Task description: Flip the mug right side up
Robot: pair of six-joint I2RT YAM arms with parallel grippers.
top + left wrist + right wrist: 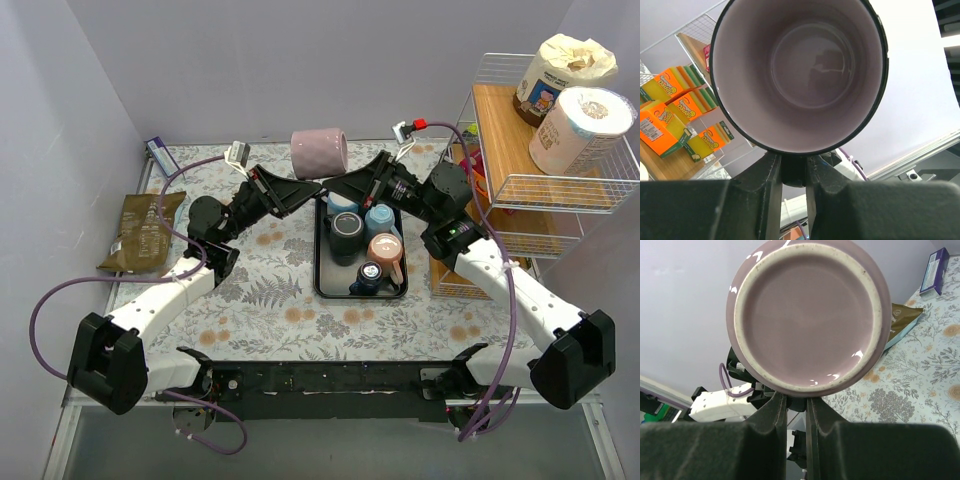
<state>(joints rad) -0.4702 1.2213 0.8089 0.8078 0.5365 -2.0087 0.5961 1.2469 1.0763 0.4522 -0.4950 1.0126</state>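
Observation:
A mauve mug hangs on its side in the air above the back end of the black tray. Its mouth faces left and its base faces right. The left wrist view looks straight into its pale inside. The right wrist view shows its flat base. My left gripper reaches in from the left and its fingers are shut on a dark part under the mug's rim. My right gripper reaches in from the right and is shut under the base edge.
The tray holds a black mug, a blue mug, a salmon mug and a small dark cup. A wire rack with paper rolls and sponge packs stands at the right. A brown pouch lies at the left.

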